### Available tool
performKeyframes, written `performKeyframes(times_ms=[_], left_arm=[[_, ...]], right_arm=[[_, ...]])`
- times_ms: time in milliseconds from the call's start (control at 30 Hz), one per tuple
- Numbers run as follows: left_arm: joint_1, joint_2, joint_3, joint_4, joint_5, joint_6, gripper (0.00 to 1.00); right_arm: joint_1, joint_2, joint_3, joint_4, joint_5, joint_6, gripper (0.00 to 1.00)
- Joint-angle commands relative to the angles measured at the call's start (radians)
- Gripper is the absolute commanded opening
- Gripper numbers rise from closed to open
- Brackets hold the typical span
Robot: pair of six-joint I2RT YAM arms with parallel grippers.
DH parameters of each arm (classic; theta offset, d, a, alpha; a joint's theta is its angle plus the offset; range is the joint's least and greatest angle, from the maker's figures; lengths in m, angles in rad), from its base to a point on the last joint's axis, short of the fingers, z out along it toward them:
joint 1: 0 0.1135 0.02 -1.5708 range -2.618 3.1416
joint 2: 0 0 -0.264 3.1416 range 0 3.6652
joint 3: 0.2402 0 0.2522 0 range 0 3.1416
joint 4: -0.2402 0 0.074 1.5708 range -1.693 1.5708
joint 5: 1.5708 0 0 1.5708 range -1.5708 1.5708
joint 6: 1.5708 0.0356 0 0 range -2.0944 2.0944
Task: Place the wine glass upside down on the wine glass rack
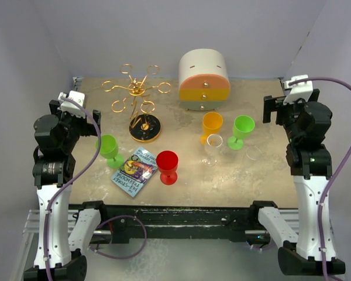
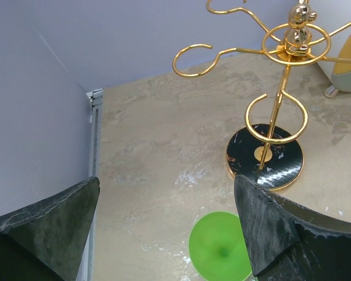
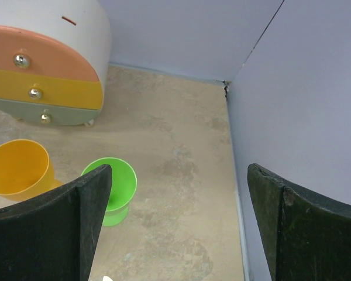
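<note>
The red wine glass (image 1: 167, 166) stands nearest. A little farther are the left green wine glass (image 1: 109, 150), the clear wine glass (image 1: 213, 148) and the right green wine glass (image 1: 242, 131). All stand upright on the table (image 1: 251, 181). The left gripper (image 2: 167, 190) and the right gripper (image 3: 180, 175) are wide open and hold nothing. Far left, the gold wine glass rack (image 1: 145, 129) has bare loops. No glass is picked up yet, so all the work is left.
</note>
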Motion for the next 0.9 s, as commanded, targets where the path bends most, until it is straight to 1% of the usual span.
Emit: performKeyframes(times_ms=[0,300,400,567,667,867], left_arm=[[0.009,0.009,0.014,0.048,0.049,0.024,0.99],[0.011,0.029,0.075,-0.001,0.141,0.014,0.99],[0.011,0.037,0.095,-0.024,0.145,0.008,0.99],[0.011,0.059,0.122,-0.065,0.14,0.016,0.99],[0.011,0.057,0.117,-0.067,0.145,0.02,0.99],[0.011,0.046,0.085,-0.062,0.154,0.025,0.99]], right_arm=[[0.006,-0.005,0.065,0.041,0.01,-0.02,1.0],[0.007,0.01,0.098,-0.003,-0.08,-0.08,1.0],[0.007,0.046,0.122,-0.063,-0.12,-0.093,1.0],[0.025,0.096,0.144,-0.162,-0.232,-0.122,1.0],[0.043,0.118,0.137,-0.206,-0.307,-0.145,1.0],[0.086,0.144,0.108,-0.26,-0.376,-0.171,0.98]])
